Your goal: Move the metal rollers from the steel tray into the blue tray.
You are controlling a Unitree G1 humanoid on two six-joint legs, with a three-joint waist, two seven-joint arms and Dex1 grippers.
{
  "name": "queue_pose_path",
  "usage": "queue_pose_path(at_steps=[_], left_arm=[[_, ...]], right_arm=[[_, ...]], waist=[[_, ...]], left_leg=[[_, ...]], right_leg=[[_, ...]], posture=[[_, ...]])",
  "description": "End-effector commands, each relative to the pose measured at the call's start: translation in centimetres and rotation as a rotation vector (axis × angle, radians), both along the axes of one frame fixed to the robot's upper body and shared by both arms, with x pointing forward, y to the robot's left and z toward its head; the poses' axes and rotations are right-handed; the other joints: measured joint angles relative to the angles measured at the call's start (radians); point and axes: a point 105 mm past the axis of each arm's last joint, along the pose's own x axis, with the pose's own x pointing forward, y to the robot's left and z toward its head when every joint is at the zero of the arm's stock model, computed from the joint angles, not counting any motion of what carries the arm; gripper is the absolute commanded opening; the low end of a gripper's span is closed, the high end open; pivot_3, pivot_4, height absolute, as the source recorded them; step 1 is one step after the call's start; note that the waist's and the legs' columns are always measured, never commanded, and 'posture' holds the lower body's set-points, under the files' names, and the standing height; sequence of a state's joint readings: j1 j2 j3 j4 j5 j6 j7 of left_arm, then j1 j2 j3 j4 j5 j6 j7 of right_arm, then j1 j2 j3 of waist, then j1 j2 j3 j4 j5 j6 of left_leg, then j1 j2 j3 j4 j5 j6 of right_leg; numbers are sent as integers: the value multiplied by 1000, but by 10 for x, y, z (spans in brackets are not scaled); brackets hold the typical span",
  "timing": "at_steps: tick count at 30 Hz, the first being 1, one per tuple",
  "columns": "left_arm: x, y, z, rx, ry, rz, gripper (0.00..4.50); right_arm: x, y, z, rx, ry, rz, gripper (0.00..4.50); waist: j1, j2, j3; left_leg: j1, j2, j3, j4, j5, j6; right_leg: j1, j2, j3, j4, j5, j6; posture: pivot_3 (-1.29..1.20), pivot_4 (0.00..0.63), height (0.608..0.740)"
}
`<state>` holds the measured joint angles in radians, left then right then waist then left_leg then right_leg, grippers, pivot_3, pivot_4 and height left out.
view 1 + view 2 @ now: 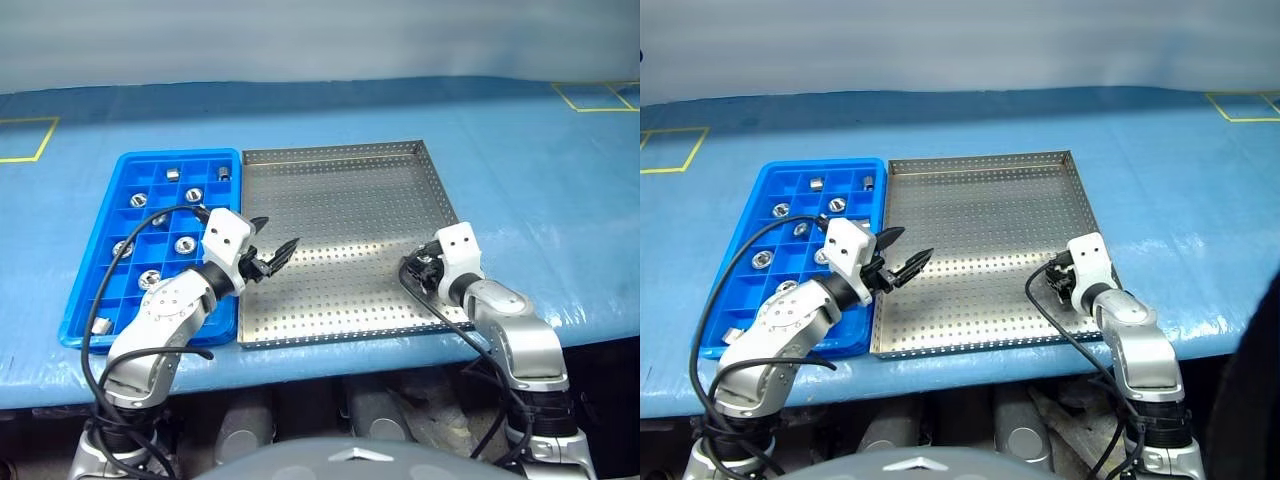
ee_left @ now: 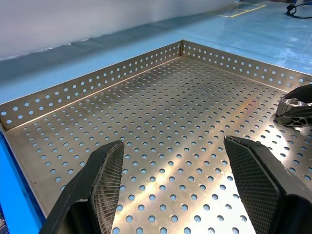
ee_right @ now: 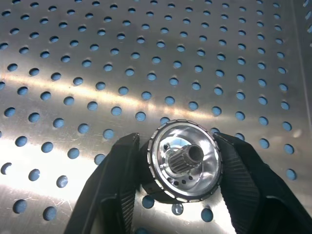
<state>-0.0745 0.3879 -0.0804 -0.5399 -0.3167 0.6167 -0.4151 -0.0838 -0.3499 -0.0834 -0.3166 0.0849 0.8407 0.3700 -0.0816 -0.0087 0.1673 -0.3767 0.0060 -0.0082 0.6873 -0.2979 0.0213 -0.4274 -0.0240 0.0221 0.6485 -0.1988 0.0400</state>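
Note:
The steel tray (image 1: pixel 340 190) lies in the middle of the table, and the blue tray (image 1: pixel 98 255) lies against its left side. Several metal rollers (image 1: pixel 184 243) rest in the blue tray's compartments. My right gripper (image 3: pixel 178 141) is shut on one metal roller (image 3: pixel 185 161) near the steel tray's front right corner (image 1: pixel 425 268), close over the perforated floor. I cannot tell whether that roller still touches the floor. My left gripper (image 1: pixel 281 232) hangs open and empty over the steel tray's left part, beside the blue tray. The left wrist view shows its fingers (image 2: pixel 105 180) wide apart.
A blue cloth (image 1: pixel 540 180) covers the table. Yellow tape squares (image 1: pixel 600 97) mark its far corners. The left arm's black cable (image 1: pixel 160 215) loops over the blue tray. The table's front edge runs just below both trays.

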Motion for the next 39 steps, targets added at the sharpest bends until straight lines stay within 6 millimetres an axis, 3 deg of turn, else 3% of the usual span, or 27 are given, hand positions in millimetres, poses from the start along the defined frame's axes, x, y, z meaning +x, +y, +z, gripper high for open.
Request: queue_pose_path(at_steps=[1,4,6,12,15,20,27,33,39], left_arm=[[1,2,10,-1,-50,6,3589],[0,6,11,-4,-55,24,3589],[0,11,14,-19,-66,50,3589],[2,46,22,-30,-101,231,3589],[-5,69,25,2,-104,301,3589],[-20,110,37,68,-126,425,3589],[-48,152,43,133,-126,593,3589],[-86,166,43,145,-121,709,3589],[-126,169,39,150,-94,825,3589]], right_arm=[[2,-6,4,-17,-13,-23,1848],[8,1,15,-22,-66,-2,1848],[15,17,32,-4,-138,43,1848],[17,100,75,86,-279,348,1848],[9,142,92,138,-326,515,1848],[-14,201,104,187,-348,793,1848],[-46,265,110,219,-361,1091,1848],[-55,294,107,200,-370,1234,1848],[-59,306,99,208,-346,1316,1848]], waist=[[0,0,0],[-1,0,0],[-3,0,0],[-10,0,0],[-5,0,0],[11,-1,0],[28,-4,-1],[68,-7,-3],[132,-11,-5]], left_leg=[[0,0,0,1,0,1],[0,0,2,1,-1,2],[0,0,3,1,-1,2],[0,2,3,1,-1,2],[0,2,3,1,-1,2],[-1,1,3,1,-2,3],[-1,1,2,1,-2,3],[-1,1,1,-2,-1,1],[-1,2,-4,-4,0,-1]], right_leg=[[0,0,0,0,0,0],[0,0,2,-1,1,2],[0,0,3,-1,1,2],[-1,2,4,-1,2,2],[-1,2,3,-1,2,2],[-2,-1,2,-4,3,2],[-1,-3,-1,-4,3,1],[-2,-5,-5,-4,2,-2],[-1,-5,-9,-4,-3,-11]], posture=[[-160,150,740],[-148,150,740],[-145,150,740],[-101,150,740],[-82,150,740],[-54,150,740],[26,150,740],[187,150,740],[358,150,740]])
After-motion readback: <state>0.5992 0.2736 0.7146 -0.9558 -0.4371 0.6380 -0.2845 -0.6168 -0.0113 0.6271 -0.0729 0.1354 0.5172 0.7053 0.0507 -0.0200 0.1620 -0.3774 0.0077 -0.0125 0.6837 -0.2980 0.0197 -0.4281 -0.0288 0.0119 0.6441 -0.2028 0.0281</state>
